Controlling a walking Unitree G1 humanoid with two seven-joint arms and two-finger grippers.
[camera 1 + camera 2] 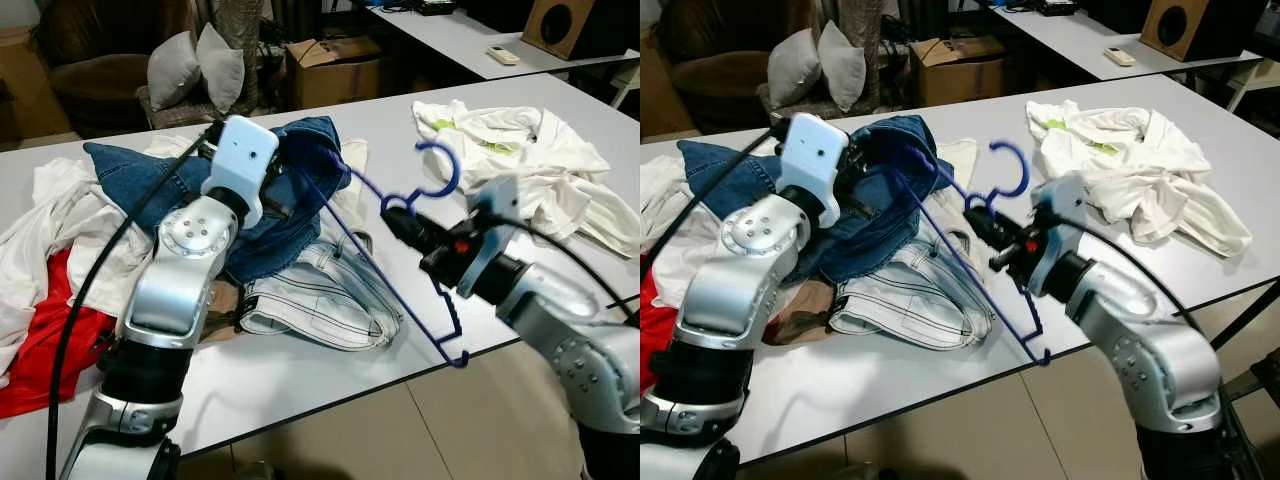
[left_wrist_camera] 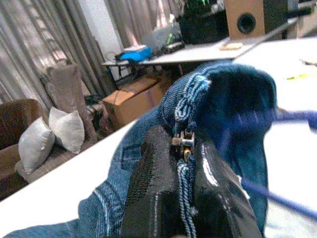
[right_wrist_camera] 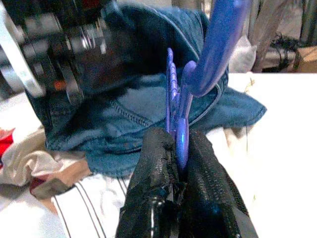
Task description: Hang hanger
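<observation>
While my right gripper (image 3: 179,163) clamps the blue hanger (image 1: 400,262) above the table (image 1: 300,375) and my left gripper (image 2: 184,163) pinches the denim garment (image 1: 290,215), I'm apparently threading; next, ease the hanger's far end deeper.

The left gripper (image 2: 184,198) is raised at the end of a bent silver arm, its two black fingers pressed together on a fold of blue denim (image 2: 223,94). The right gripper (image 3: 179,168) is extended towards it from the opposite side, fingers clamped on what appears to be the neck of a blue hanger (image 1: 400,255).
</observation>
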